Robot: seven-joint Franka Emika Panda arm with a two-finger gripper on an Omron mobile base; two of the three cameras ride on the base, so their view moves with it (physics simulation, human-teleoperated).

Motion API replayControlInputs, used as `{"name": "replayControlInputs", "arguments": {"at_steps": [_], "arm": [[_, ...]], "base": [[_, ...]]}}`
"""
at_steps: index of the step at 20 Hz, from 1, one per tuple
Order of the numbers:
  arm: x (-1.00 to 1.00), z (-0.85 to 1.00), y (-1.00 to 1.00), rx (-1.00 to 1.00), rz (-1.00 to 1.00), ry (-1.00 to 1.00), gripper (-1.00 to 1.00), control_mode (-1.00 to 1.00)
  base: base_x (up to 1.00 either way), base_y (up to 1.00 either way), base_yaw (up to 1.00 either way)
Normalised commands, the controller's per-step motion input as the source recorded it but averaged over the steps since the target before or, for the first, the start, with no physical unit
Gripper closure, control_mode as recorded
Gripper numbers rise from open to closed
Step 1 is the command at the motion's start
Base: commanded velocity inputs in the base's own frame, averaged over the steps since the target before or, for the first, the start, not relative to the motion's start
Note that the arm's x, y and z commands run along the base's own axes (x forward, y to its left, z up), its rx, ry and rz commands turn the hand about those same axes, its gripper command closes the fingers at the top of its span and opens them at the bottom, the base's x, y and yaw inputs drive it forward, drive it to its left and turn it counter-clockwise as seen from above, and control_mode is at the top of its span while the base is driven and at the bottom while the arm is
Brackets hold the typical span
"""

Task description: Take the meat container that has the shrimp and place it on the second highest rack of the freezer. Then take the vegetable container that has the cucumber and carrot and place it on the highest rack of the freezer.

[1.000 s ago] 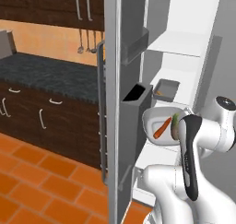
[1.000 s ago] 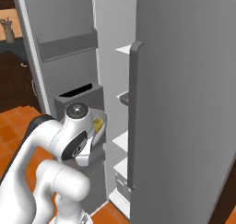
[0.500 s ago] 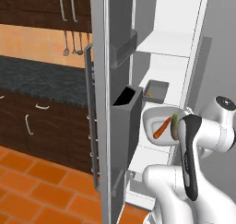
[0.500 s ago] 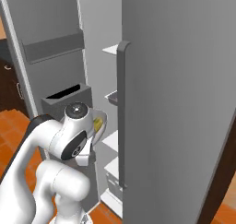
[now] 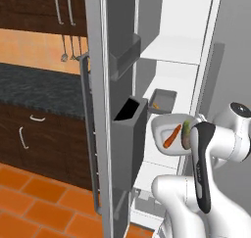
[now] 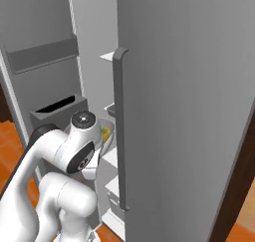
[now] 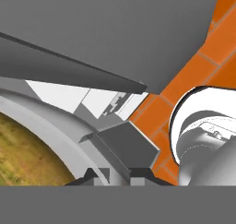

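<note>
A: Where is the pale round bowl with the slim orange carrot stick and the thicker yellowish-green cucumber stick?

B: In the left base view it sits tipped toward the camera just left of the white arm's dark-striped link, in front of the open white interior of the tall silver-grey freezer. Both sticks lie inside it, the carrot left of the cucumber.

A: And the end effector?

B: In the hand view its dark tips press against the bowl's grey rim, with the yellowish-green inside showing at lower left. The tips are pinching the rim.

A: What about the shrimp?

B: A small orange piece lies in a shallow grey rectangular tray on a white shelf farther in, beyond the bowl. Another flat white shelf sits above it.

A: Anything else?

B: The open door carries grey bins on its inner side and a long vertical handle; to the left is a dark speckled surface over dark wood cabinets, above an orange tiled floor.
</note>
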Motion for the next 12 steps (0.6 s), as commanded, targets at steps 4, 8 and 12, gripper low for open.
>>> {"name": "replayControlInputs", "arguments": {"at_steps": [4, 8, 12], "arm": [[0.00, 0.00, 0.00, 0.00, 0.00, 0.00, 1.00, 1.00], [0.00, 0.00, 0.00, 0.00, 0.00, 0.00, 1.00, 1.00], [0.00, 0.00, 0.00, 0.00, 0.00, 0.00, 1.00, 1.00]], "base": [[0.25, 0.17, 0.00], [0.03, 0.35, 0.00], [0.09, 0.45, 0.00]]}}
